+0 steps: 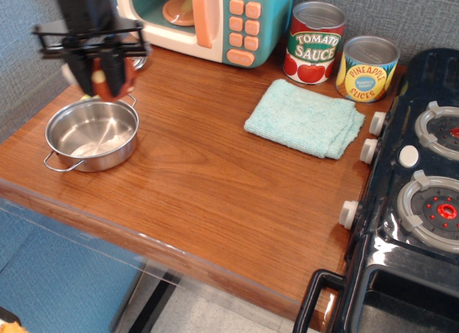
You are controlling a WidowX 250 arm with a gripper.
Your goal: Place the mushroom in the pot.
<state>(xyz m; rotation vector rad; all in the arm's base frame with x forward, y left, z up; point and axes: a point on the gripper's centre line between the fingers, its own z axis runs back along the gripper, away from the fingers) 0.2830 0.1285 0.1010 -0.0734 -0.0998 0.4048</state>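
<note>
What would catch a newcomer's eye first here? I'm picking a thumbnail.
The black gripper at far left, its fingers clamped on the mushroom, hangs above the shiny pot's back rim. Next come the tomato sauce can and pineapple can at the back.

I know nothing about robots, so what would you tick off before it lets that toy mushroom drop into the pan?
1. Mushroom held between the fingers of the gripper: ok, a reddish-brown cap shows there.
2. Pot empty inside: ok.
3. Pot upright on the table: ok.
4. Gripper over the pot's opening: cannot tell; it appears near the far rim, and one view gives no depth.
5. Height above the pot: cannot tell.
6. Cloth and cans away from the pot: ok.
</note>
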